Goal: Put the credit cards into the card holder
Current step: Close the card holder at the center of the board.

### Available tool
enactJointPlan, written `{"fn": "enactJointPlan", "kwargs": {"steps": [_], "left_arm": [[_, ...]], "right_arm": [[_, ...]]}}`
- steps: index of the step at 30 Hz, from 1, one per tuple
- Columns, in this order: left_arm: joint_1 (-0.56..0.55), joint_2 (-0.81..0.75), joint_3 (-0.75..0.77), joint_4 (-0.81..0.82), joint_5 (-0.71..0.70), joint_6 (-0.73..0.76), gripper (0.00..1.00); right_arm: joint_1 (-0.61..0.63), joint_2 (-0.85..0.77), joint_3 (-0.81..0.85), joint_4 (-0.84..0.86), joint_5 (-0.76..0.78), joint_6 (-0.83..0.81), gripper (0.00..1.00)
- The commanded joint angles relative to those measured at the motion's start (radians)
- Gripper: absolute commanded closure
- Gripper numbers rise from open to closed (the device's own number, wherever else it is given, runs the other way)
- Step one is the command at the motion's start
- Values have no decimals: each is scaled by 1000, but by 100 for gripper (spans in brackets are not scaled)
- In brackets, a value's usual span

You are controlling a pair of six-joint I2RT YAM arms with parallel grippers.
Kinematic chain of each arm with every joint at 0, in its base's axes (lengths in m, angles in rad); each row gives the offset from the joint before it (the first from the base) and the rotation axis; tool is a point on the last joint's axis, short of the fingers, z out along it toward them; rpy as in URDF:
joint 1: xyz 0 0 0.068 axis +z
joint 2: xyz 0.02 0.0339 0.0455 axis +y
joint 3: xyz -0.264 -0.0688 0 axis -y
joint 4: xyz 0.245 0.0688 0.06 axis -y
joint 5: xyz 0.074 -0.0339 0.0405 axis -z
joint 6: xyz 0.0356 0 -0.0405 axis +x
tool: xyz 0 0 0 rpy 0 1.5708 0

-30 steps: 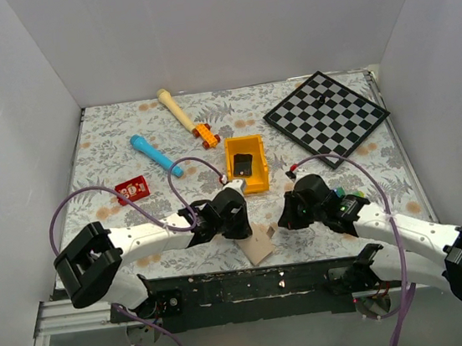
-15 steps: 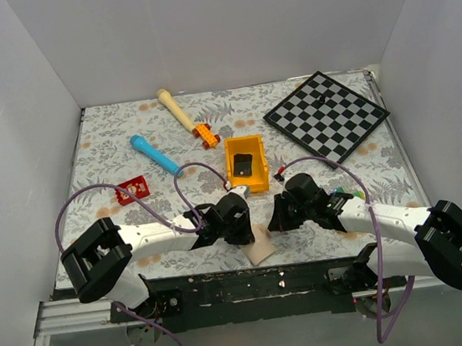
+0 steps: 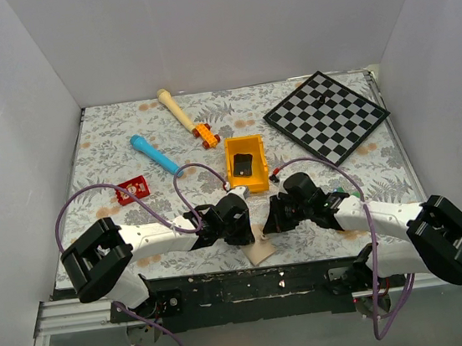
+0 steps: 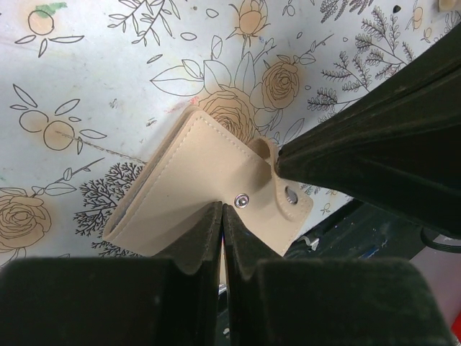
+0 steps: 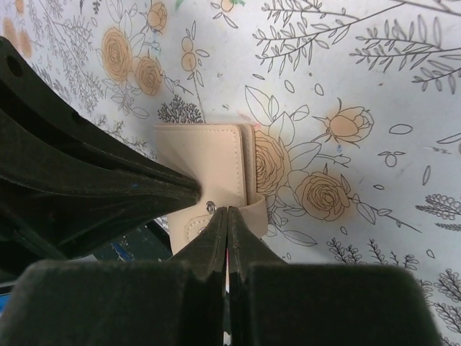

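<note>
Where closest to the arm bases: tan card holder [image 3: 260, 245], folded, on the floral table cover [image 3: 110, 146], on the near side of the yellow bin [image 3: 256, 188] and apart from it. Shows stitched outer face up, strap tab loose at one side, one metal snap dot on the body and one on the tab.

Left gripper [image 4: 222, 210], reaching in from the bin's near-left: fingers pressed together, no gap, tips over the holder's edge. Cannot tell whether nipping any leather.

Right gripper [image 5: 227, 213], reaching in from the bin's near-right: fingers also together, tips on the strap tab beside the snap. Cannot confirm a pinch on the tab. Both sets of tips close to each other over the holder.

Farther out: the bin itself, upright. Holds one dark flat item [image 3: 243, 165], kind unclear.

Left of the bin, well apart: red credit card [image 3: 132, 188] with white marks, flat on the cover, touched by nothing.

Far-left of the bin: blue cylinder [image 3: 155, 155], lying slantwise.

Just beyond the bin's far-left corner: small orange toy car [image 3: 205, 134], then a pale wooden stick [image 3: 176, 110] farther still.

Far-right of the bin: black-and-white chessboard [image 3: 326, 116], flat, turned cornerwise.
</note>
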Motion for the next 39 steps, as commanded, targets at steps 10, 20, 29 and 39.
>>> {"fn": "enactJointPlan", "kwargs": {"steps": [10, 20, 29, 39], "left_arm": [[-5, 7, -18, -9, 4, -7, 98], [-7, 12, -18, -1, 5, -4, 98], [-5, 7, -26, 3, 7, -6, 98], [-7, 10, -18, 3, 5, -9, 98]], "right_arm": [[-2, 2, 1, 71, -98, -15, 84], [3, -22, -15, 62, -101, 0, 79], [6, -112, -38, -6, 6, 29, 68], [4, -246, 89, -404, 463, 38, 49]]}}
